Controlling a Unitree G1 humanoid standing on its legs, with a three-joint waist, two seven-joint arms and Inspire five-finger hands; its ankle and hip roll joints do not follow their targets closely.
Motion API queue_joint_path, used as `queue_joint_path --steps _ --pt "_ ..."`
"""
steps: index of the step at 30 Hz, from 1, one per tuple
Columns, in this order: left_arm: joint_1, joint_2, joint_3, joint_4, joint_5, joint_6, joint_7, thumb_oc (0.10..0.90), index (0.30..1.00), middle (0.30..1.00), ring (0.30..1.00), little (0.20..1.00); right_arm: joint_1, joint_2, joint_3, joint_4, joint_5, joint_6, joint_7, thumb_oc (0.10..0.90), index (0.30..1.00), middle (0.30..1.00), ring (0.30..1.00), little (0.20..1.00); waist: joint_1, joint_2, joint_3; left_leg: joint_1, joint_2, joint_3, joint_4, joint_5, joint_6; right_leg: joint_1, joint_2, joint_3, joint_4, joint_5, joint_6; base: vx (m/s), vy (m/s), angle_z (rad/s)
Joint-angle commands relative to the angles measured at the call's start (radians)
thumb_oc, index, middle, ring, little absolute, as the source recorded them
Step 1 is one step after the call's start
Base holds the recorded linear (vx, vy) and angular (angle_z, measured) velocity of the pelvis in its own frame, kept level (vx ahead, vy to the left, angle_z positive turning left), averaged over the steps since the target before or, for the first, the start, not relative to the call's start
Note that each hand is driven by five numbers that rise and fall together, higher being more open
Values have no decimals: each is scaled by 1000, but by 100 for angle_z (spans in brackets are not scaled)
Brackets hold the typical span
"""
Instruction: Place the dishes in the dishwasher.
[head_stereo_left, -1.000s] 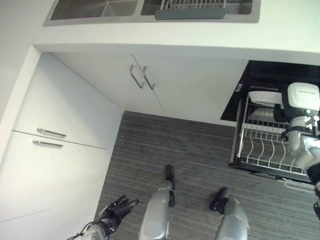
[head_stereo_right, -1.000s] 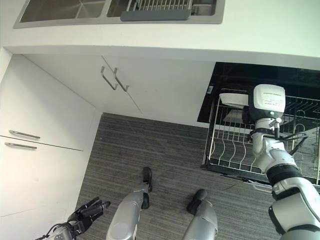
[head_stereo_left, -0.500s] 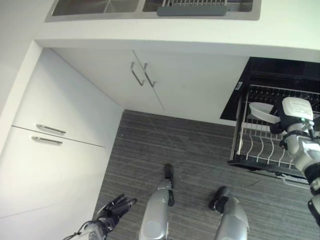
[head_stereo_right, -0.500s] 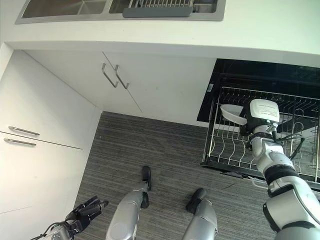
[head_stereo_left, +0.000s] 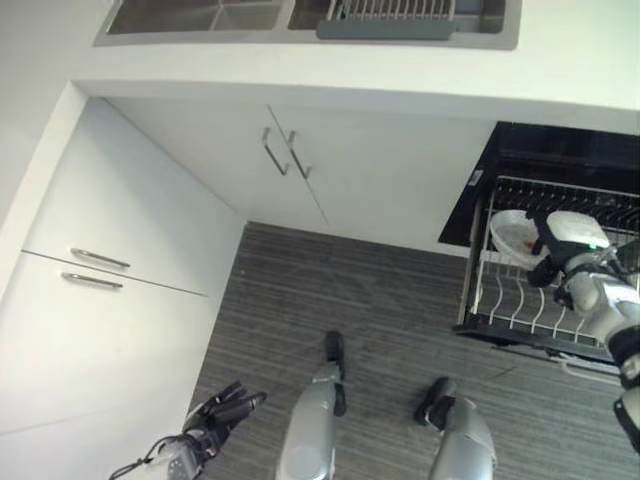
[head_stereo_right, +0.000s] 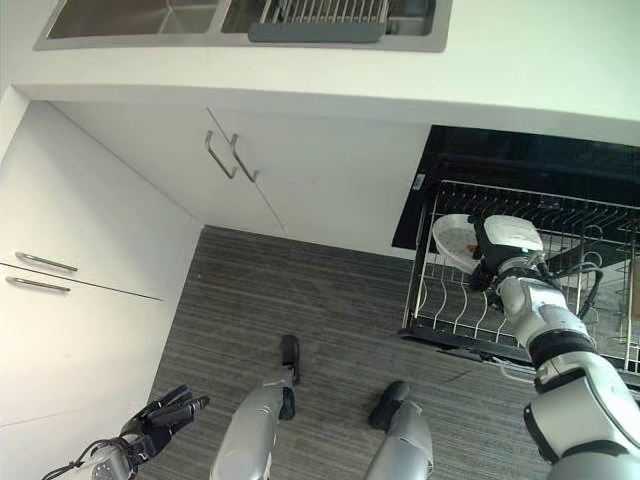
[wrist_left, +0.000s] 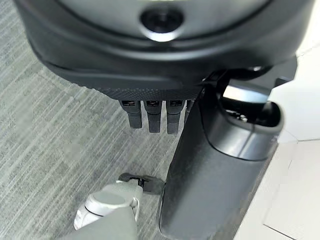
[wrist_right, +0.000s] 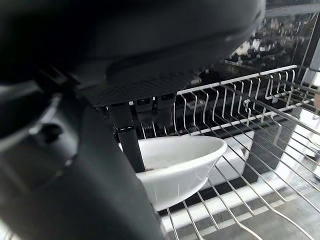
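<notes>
At seven o'clock the left hand (head_stereo_left: 205, 432) hung relaxed and idle, while at three o'clock the right hand (head_stereo_right: 497, 252), fingers opening around a white bowl (head_stereo_right: 457, 241), had dropped and tipped it into the dishwasher rack (head_stereo_right: 455, 315), so release seemed near.

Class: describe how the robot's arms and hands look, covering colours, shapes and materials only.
Both arms are silver-grey, rounded segments with dark joint bands. The right hand is dark with a white cover; the left hand is black with slim fingers.
</notes>
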Motion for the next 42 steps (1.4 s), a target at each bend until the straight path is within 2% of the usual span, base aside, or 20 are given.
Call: queue_joint_path --steps 1,4,9,12,15,16,20,21,22,24,25,27,29,30,31,33,35,37,42 --pt "3 95 9 15 22 -23 -13 800 900 900 900 900 -56 16 -3 29 27 30 46 800 900 900 900 900 15 -32 44 20 32 -23 198 -324 -58 117 11 71 -290 86 142 0 0 0" --pt "-1 102 12 15 25 -18 -19 800 900 900 900 900 -41 19 -9 37 51 44 85 800 900 900 900 900 14 -37 44 21 34 -22 198 -325 -58 117 12 73 -290 86 141 0 0 0" --pt "-1 113 29 37 46 -18 -45 800 900 900 900 900 -26 10 -47 39 168 30 127 800 900 900 900 900 8 -53 40 32 40 -20 198 -327 -60 124 19 79 -290 88 141 1 -2 -1" --pt "15 107 39 42 49 -26 -52 800 900 900 900 900 -5 -2 -109 -9 354 86 180 800 900 900 900 900 -4 -69 30 50 51 -16 198 -330 -63 139 28 87 -290 84 137 18 29 -7" --pt "34 96 52 43 53 -37 -54 800 900 900 900 900 35 -10 -183 -75 512 110 209 800 900 900 900 900 -17 -83 18 66 59 -10 198 -329 -67 151 33 96 -290 82 135 2 47 -5" --pt "43 89 58 41 50 -39 -51 800 900 900 900 900 62 -13 -224 -118 568 103 206 800 900 900 900 900 -27 -90 17 63 63 3 198 -303 -58 147 32 88 -290 104 123 -17 80 -4" --pt "104 39 98 44 69 -62 -46 800 900 900 900 900 214 -14 -429 -345 808 143 155 800 900 900 900 900 -70 -113 -16 116 79 26 198 -311 -62 188 48 104 -290 95 119 80 118 -13" --pt "126 13 112 53 79 -74 -34 800 900 900 900 900 301 15 -525 -436 878 142 119 800 900 900 900 900 -91 -123 -34 140 85 36 198 -316 -63 204 55 115 -290 91 118 183 200 -44" --pt "149 -16 132 73 88 -88 -25 800 900 900 900 900 397 69 -632 -535 963 183 121 800 900 900 900 900 -121 -136 -57 168 91 50 198 -324 -63 223 64 129 -290 85 117 168 170 -34" --pt "155 -22 135 76 91 -90 -23 800 900 900 900 900 425 86 -658 -562 990 195 114 800 900 900 900 900 -126 -140 -64 176 92 55 198 -327 -62 228 65 134 -290 83 117 100 100 -22" --pt "169 -43 146 90 101 -98 -17 800 900 900 900 900 483 132 -729 -624 1052 231 107 800 900 900 900 900 -149 -146 -85 200 96 70 198 -330 -64 245 72 144 -290 77 114 125 149 -36" --pt "184 -80 151 124 98 -125 -1 800 900 900 900 900 556 194 -814 -710 1121 258 110 800 900 900 900 900 -185 -150 -118 238 104 97 198 -335 -67 271 82 152 -290 68 107 161 208 -40" --pt "185 -107 158 139 85 -131 25 800 900 900 900 900 614 232 -842 -760 1044 260 92 800 900 900 900 900 -212 -154 -139 264 110 115 198 -340 -66 288 86 159 -290 63 105 118 136 -35" --pt "192 -120 172 144 94 -134 33 800 900 900 900 900 670 257 -870 -814 1059 290 69 800 900 900 900 900 -236 -163 -153 288 112 130 198 -347 -65 302 88 165 -290 57 103 108 97 -39" --pt "197 -128 179 162 104 -143 30 800 900 900 900 900 705 283 -897 -824 1108 293 42 800 900 900 900 900 -253 -168 -164 305 114 140 198 -352 -65 313 91 173 -290 52 102 98 80 -40" --pt "199 -133 179 169 104 -143 32 800 900 900 900 900 735 316 -921 -836 1153 282 5 800 900 900 900 900 -266 -170 -172 317 114 146 198 -357 -64 319 92 182 -290 50 102 68 51 -18" --pt "201 -138 178 182 106 -150 30 800 900 900 900 900 763 361 -946 -835 1244 267 -78 800 900 900 900 900 -282 -170 -178 332 115 154 198 -363 -62 326 92 190 -290 48 103 50 35 -6" --pt "205 -147 173 188 96 -152 36 800 900 900 900 900 810 432 -970 -828 1319 199 -170 800 900 900 900 900 -299 -170 -182 347 115 164 198 -368 -59 332 93 199 -290 49 105 41 36 -16" --pt "215 -168 141 176 90 -150 49 800 900 900 900 900 846 516 -973 -799 1347 53 -317 800 900 900 900 900 -311 -156 -184 374 108 170 198 -381 -50 348 97 211 -290 46 104 24 39 -9"
